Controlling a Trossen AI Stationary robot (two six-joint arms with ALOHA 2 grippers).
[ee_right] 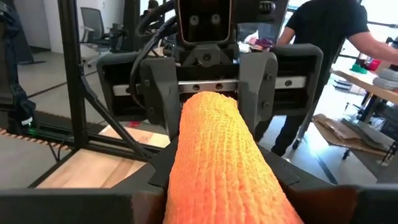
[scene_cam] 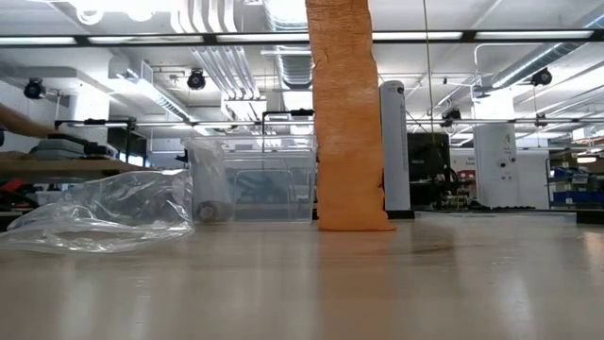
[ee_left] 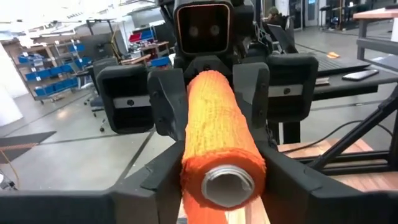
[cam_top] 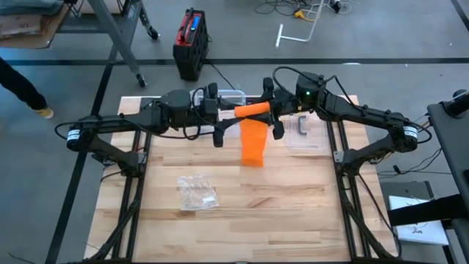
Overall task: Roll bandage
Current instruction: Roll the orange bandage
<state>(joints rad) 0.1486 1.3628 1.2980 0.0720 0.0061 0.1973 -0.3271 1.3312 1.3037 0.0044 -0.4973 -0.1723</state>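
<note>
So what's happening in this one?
Both arms hold an orange bandage roll between them above the far side of the table. The left gripper flanks one end, the right gripper grips the other. A loose tail hangs down to the tabletop. A crumpled plastic bag lies untouched nearby.

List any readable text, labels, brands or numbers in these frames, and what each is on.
None readable.
Orange bandage roll: plain weave, no print.
Clear plastic bag: no legible marking.
Clear bin at the table's far edge: no label visible.
White sheet off the table's right side: a small dark mark, too small to read.
Red and black case on the floor: a blue patch, too small to read.
</note>
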